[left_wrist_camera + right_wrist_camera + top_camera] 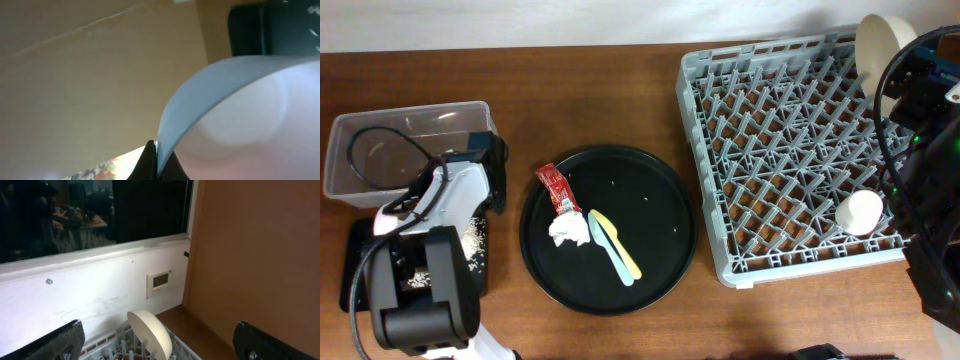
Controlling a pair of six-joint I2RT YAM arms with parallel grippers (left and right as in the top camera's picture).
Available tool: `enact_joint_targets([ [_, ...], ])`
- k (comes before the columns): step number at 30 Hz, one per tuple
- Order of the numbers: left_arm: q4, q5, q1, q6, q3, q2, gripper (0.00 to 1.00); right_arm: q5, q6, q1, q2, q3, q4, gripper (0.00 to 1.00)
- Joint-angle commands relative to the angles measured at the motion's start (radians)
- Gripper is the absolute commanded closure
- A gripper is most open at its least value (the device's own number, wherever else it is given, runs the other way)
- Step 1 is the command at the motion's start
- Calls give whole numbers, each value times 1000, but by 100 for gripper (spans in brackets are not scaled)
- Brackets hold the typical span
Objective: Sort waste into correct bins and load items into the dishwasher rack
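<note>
My left gripper point(157, 161) is shut on the rim of the small pinkish-white bowl point(240, 115), whose outer wall looks bluish; my left arm point(430, 260) hides both from overhead, above the black rectangular tray point(353, 262) holding rice grains point(473, 243). The red sauce packet point(556, 189), tissue wad point(566, 231) and yellow utensil point(616, 243) lie on the round black tray point(660, 200). The cream plate-bowl point(877, 42) point(150, 330) stands on edge in the grey rack point(780, 150), with a white cup point(861, 212). My right gripper point(160, 345) is open above the plate-bowl. The light blue cup is out of view.
The clear tub point(400, 140) stands at the back left, beside my left arm. A light blue utensil point(612, 255) lies beside the yellow one. My right arm point(930, 150) and its cables hang over the rack's right edge.
</note>
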Motion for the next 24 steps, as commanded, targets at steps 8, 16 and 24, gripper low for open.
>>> enact_joint_targets([
  [8,86,-97,-77,196,5,-85,100,21,3,-6,1,0,15,2],
  [16,-39,316,-17,-61,1,-101,100,18,3,-6,1,0,17,2],
  [24,-77,937,-17,-205,38,-318,100,9,8,-5,0,1,26,2],
])
